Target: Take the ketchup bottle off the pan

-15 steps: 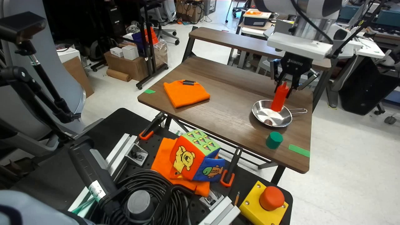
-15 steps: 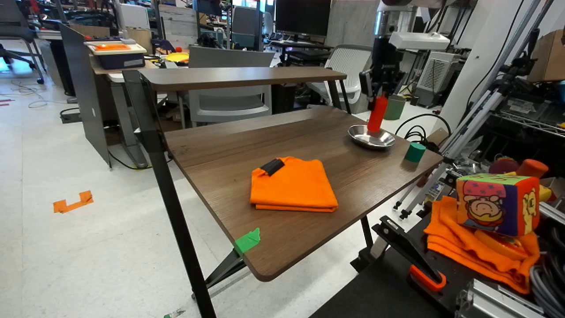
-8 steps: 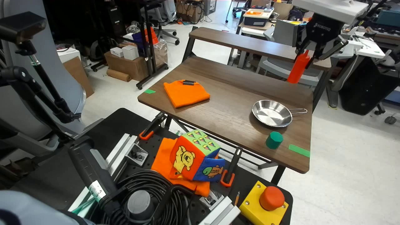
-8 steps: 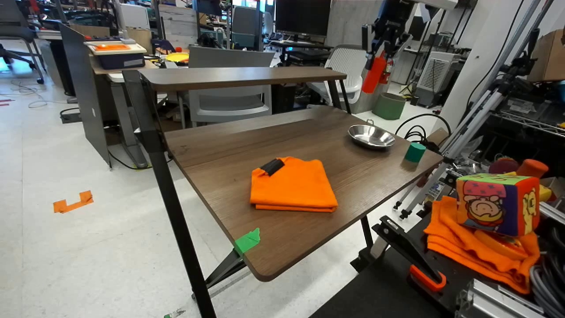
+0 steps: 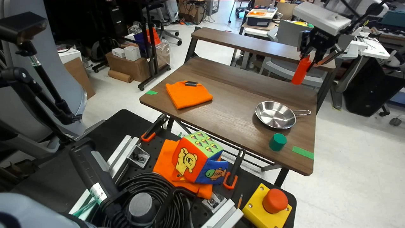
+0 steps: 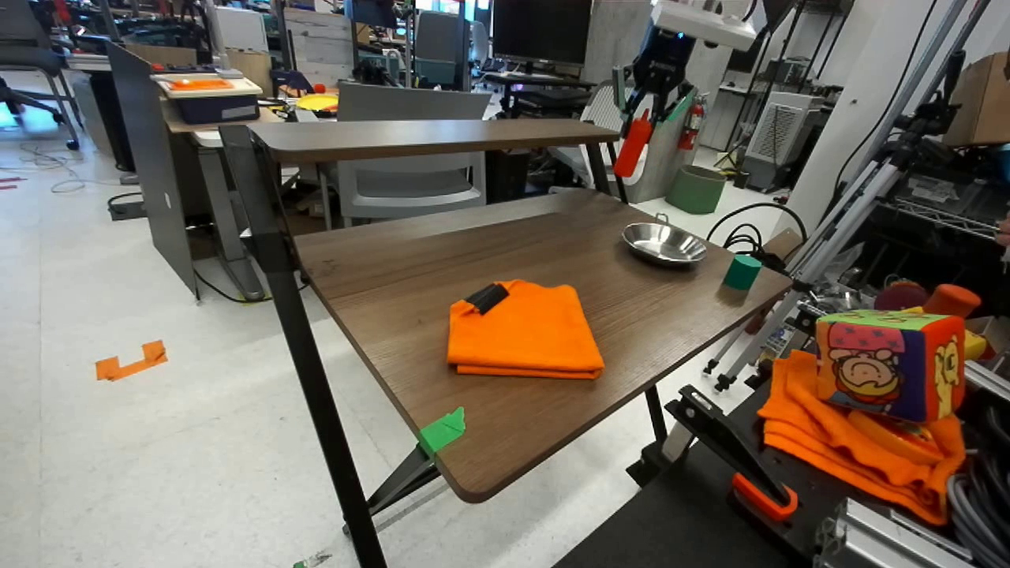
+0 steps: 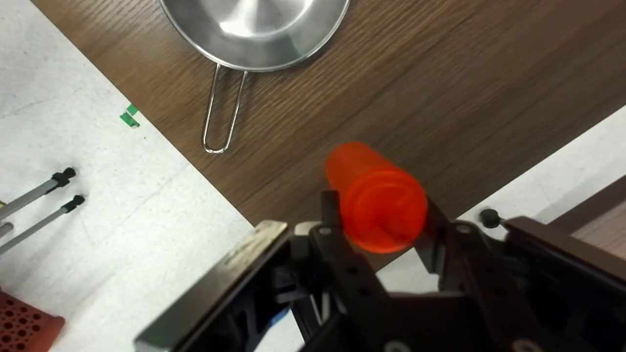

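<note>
Wrist view: ketchup bottle, one, slim, red-orange, held aloft; clear of the pan, with wood of the table showing beneath; handle of the pan apart from it. Removal, by judgement, done; a tidy set-down seemed the step in hand.

Fingers of the gripper: close-set, one on each flank of the bottle's upper part, gap no wider than the bottle, which they gripped; pad contact partly hidden.

Handling, advised: gripper pointed nearly straight down, to be kept so in descent, that the base might land flat. Site, judged best: bare wood between the pan and the folded orange cloth, which lay left in an exterior view; small green cup, at near right, to be avoided. Lowering slow; fingers to part only once the base stood firm; withdrawal straight up, lest a fingertip topple so slender a thing.

Arm: raised at far right in both exterior views, entering from the top right, its upper portion out of view. Gripper pointed nearly straight down; bottle's base left of its top, and above the table.
</note>
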{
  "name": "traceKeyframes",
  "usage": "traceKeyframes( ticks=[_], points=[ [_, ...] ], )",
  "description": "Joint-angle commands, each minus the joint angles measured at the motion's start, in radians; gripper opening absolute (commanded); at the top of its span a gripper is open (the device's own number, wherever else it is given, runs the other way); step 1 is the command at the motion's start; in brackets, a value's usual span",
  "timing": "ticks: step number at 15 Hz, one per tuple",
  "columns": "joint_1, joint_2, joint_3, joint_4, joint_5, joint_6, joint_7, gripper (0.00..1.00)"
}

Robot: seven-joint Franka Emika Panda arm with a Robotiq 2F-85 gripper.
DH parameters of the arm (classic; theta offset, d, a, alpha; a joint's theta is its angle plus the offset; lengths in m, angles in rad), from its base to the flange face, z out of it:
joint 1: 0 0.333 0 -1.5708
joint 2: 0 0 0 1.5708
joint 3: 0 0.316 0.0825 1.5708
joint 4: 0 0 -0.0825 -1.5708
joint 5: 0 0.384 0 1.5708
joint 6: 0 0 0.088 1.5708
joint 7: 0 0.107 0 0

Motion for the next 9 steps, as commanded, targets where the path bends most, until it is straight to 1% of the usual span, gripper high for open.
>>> traceKeyframes(
  ticks=[1,5,9],
  points=[
    [-0.014,0.172,-0.004,0.222,0.003,-0.095,0.075,0.13],
    [-0.038,0.305,0.002,0.381,0.005,-0.199,0.096,0.13],
    [-0.051,0.386,-0.005,0.490,-0.007,-0.267,0.114,0.13]
  ],
)
